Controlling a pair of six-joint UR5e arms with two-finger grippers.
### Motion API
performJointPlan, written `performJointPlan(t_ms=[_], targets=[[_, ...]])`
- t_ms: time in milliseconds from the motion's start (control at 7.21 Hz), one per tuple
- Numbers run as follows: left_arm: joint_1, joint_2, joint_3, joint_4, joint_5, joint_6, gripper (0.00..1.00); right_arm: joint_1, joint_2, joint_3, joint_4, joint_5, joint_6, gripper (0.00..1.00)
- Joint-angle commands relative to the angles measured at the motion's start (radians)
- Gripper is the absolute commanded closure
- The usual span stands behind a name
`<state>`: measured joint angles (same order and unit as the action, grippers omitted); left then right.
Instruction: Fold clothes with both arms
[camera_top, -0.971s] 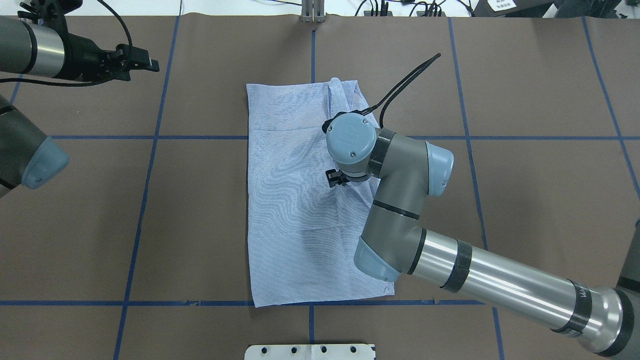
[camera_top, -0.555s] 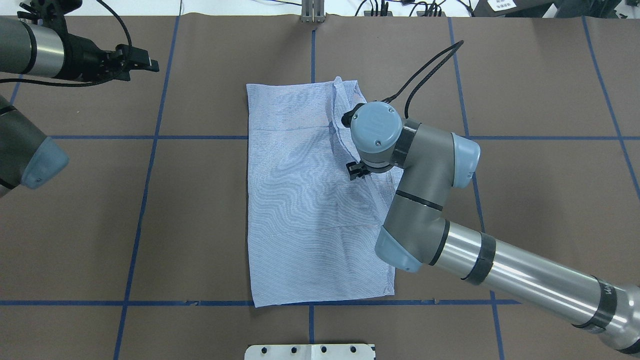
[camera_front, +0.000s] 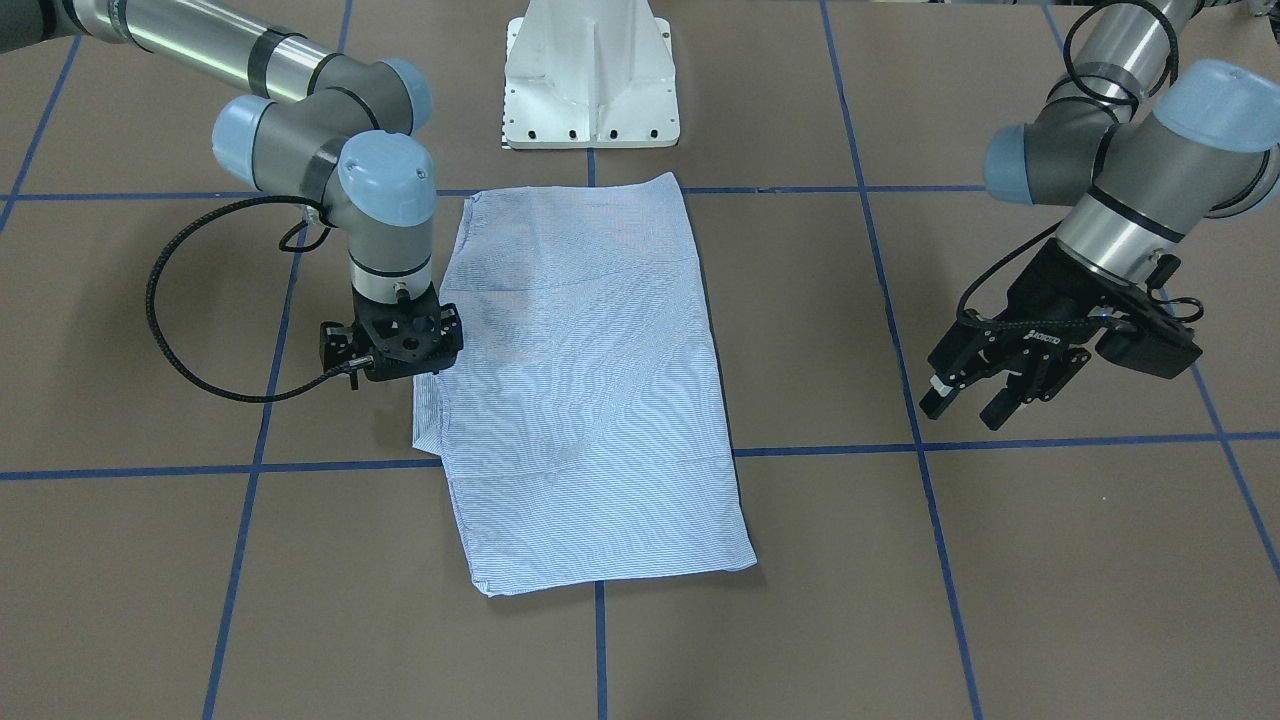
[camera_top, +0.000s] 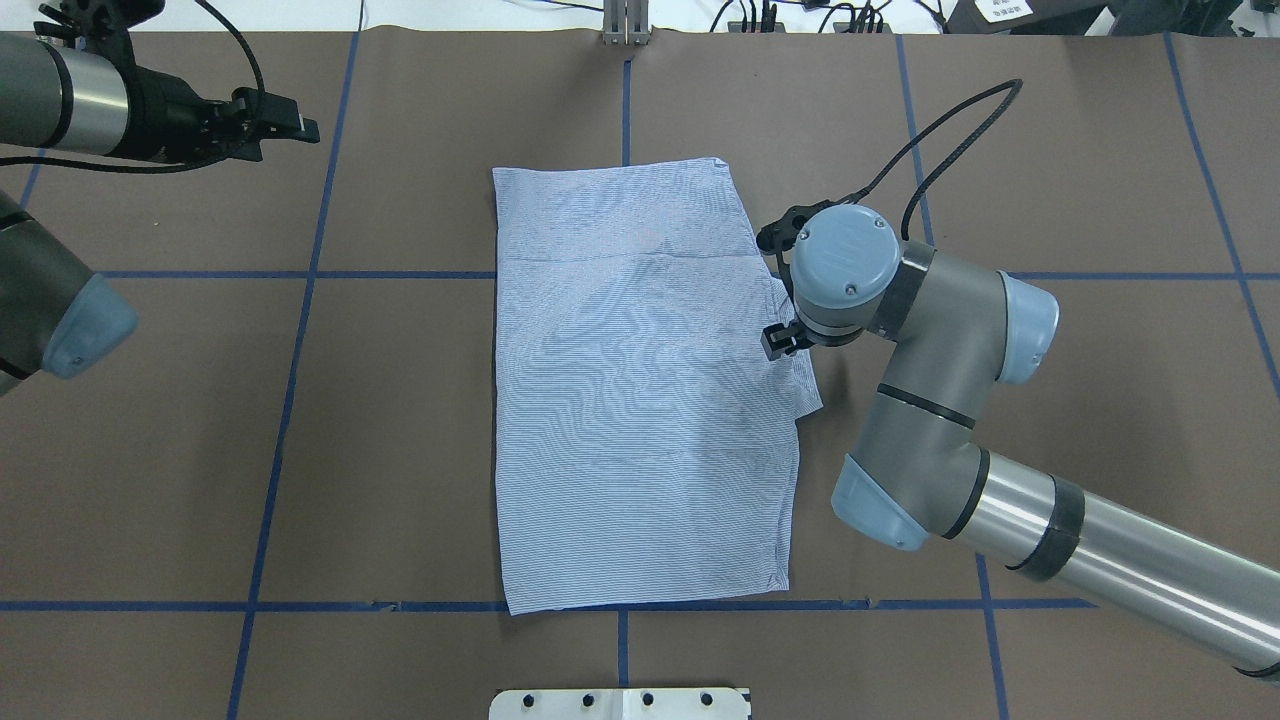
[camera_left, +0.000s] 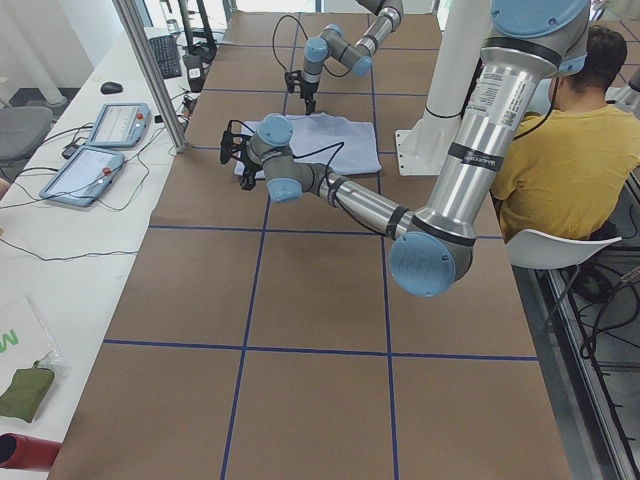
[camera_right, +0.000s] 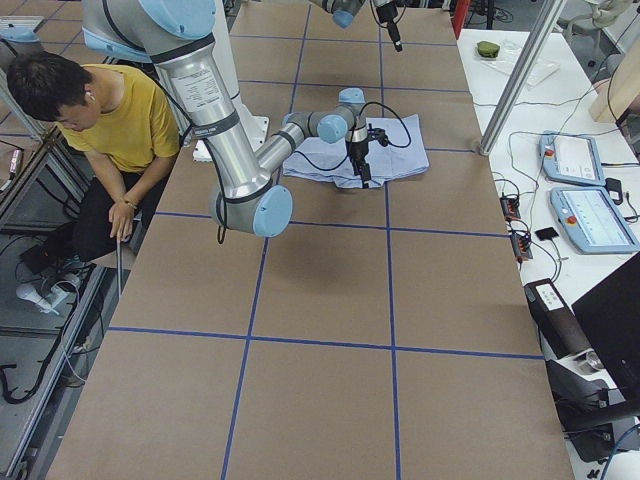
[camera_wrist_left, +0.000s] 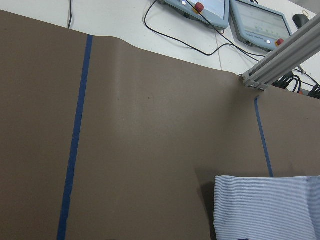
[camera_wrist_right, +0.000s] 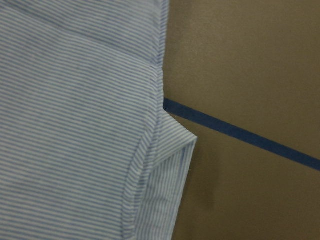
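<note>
Shirt (camera_top: 630, 400): folded into a tall rectangle and lying flat at the middle of the tabletop (camera_top: 1050, 150), directly ahead of the white pedestal base (camera_front: 590, 70). Only striped cloth shows.
Shirt edges: the short edge nearest the robot lies along a blue tape line (camera_top: 300, 605). A second cross line passes under the far part.
Flap (camera_top: 808, 395): a small corner of an under-layer juts out past the shirt's right-hand long edge and lies flat on the tabletop.
Right gripper (camera_front: 405, 360): points straight down over the shirt's right-hand edge, close to the flap. It is open and holds nothing.
Left gripper (camera_front: 965, 405): fingers spread apart and empty. It hangs tilted above bare tabletop, well apart from the shirt on its left side.
</note>
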<state>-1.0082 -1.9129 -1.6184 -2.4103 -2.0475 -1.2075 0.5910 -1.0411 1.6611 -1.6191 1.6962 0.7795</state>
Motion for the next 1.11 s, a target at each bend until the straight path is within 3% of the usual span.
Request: performJointPlan(t_ms=[0,278,555,694,971], targets=[[-0.001,0.000,-0.018,0.008,0.001,-0.001,0.15,-0.005,-0.017,0.110,-0.005,0.031,0.248,0.00],[-0.001,0.002,-0.021,0.008,0.001,-0.001,0.15,-0.115,-0.025,0.186,0.005,0.022,0.765,0.00],[-0.001,0.011,-0.021,0.008,0.004,-0.001,0.15,-0.259,-0.126,0.329,0.007,-0.076,1.135,0.00],[-0.001,0.018,-0.031,0.008,0.006,-0.001,0.15,-0.320,-0.138,0.347,0.011,-0.181,1.351,0.00],[0.000,0.018,-0.037,0.008,0.007,-0.001,0.15,-0.376,-0.166,0.345,0.051,-0.199,1.544,0.03]])
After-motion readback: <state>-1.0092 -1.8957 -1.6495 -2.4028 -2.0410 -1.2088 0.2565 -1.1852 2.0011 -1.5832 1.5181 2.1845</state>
